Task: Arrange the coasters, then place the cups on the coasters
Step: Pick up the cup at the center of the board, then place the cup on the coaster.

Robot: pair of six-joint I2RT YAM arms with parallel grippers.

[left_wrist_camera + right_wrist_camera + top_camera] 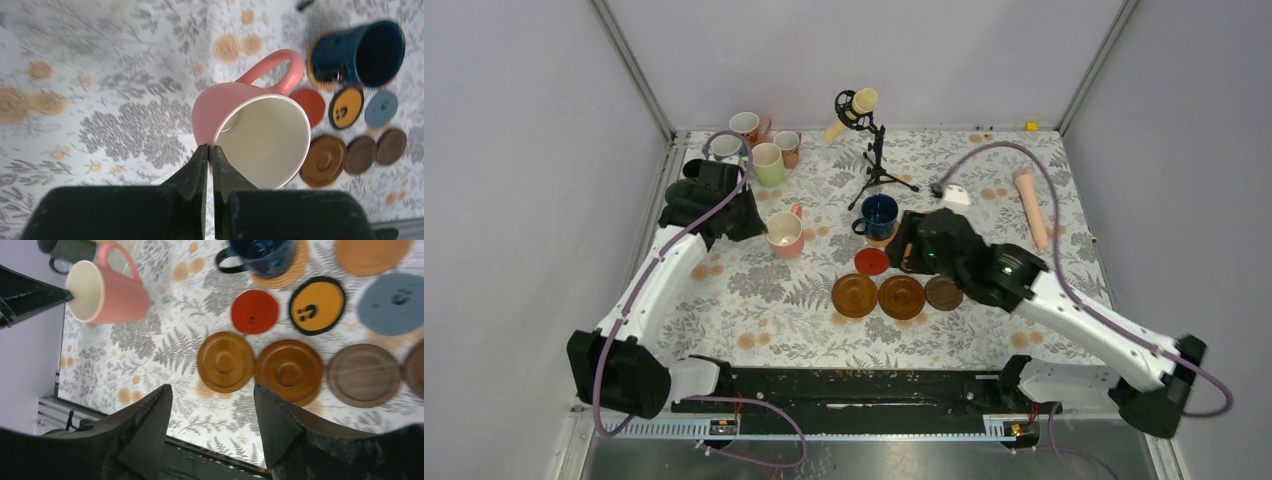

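My left gripper [210, 148] is shut on the rim of a pink cup [225, 105], which hangs tilted with its cream inside showing; from above the pink cup [784, 233] is left of centre. A navy cup [879, 213] stands on a cork coaster [287, 270]. Below it lie a red coaster [254, 311], a black-rimmed orange coaster [317, 305] and a grey-blue coaster [394, 304]. Two mid-brown wooden coasters [225, 361] [289, 371] and two dark ones [364, 375] form a nearer row. My right gripper [212, 387] hovers open over them, holding nothing.
Several more cups [767, 163] cluster at the back left corner. A cream microphone on a black stand [859, 105] rises at the back centre. A pink cylindrical handle [1031, 205] lies at the right.
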